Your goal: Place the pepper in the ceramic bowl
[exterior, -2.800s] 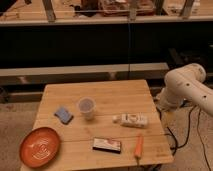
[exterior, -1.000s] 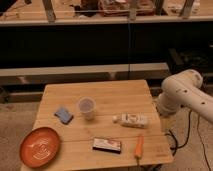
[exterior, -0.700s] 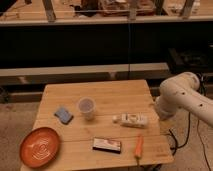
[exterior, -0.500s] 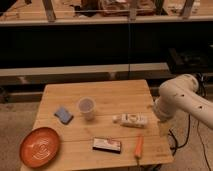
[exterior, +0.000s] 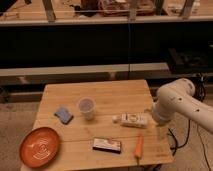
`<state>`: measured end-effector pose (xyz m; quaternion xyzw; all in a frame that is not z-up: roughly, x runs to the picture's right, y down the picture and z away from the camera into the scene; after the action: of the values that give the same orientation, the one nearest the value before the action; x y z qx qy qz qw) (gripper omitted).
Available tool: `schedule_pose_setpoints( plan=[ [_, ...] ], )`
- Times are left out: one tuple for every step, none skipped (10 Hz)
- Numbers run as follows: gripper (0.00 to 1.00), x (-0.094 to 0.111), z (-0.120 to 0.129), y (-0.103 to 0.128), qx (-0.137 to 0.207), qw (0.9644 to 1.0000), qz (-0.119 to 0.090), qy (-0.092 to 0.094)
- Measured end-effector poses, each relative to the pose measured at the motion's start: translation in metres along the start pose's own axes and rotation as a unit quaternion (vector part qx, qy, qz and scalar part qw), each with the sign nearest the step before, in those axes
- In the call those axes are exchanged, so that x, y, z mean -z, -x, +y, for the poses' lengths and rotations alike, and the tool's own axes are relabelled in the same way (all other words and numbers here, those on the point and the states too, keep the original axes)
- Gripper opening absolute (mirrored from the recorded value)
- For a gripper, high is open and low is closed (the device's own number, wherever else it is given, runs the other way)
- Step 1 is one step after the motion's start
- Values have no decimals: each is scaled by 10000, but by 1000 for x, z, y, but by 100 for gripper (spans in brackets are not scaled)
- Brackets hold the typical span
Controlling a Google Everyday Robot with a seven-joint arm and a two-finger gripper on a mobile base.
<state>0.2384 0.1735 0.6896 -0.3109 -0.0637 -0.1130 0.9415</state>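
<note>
The pepper (exterior: 139,146), slim and orange, lies near the front right edge of the wooden table (exterior: 107,90). The ceramic bowl (exterior: 40,145), a wide orange-red dish with pale swirls, sits at the front left corner. My white arm (exterior: 176,103) reaches in from the right over the table's right edge. The gripper (exterior: 161,131) hangs at its lower end, just right of and above the pepper, apart from it and far from the bowl.
A translucent cup (exterior: 86,107) stands mid-table, with a blue sponge (exterior: 63,114) to its left. A white bottle (exterior: 131,120) lies just behind the pepper, and a pale-topped rectangular box (exterior: 107,145) with a black side lies to its left. Dark shelving runs behind the table.
My arm has swung left and lower, from beside the table to over its right edge near the pepper. The things on the table have not moved.
</note>
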Motion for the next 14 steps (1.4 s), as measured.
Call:
schedule_pose_setpoints(
  plan=[
    [80, -3, 2, 3, 65, 10000, -28, 14],
    [80, -4, 2, 4, 83, 9999, -56, 23],
    [80, -6, 3, 5, 97, 9999, -83, 42],
    [80, -11, 4, 7, 120, 9998, -118, 58],
    [80, -18, 6, 9, 157, 9997, -154, 64],
    [80, -21, 6, 10, 191, 9996, -172, 67],
    [80, -24, 6, 11, 217, 9995, -195, 74],
    [80, -28, 8, 13, 258, 9994, -233, 94],
    [80, -30, 9, 13, 271, 9993, -247, 111],
    [80, -31, 9, 14, 289, 9992, -262, 113],
    [80, -37, 10, 16, 355, 9988, -303, 151],
    [80, -41, 11, 17, 411, 9985, -322, 167],
    [80, -45, 11, 18, 472, 9981, -343, 187],
    [80, -50, 12, 20, 544, 9976, -363, 210]
  ],
)
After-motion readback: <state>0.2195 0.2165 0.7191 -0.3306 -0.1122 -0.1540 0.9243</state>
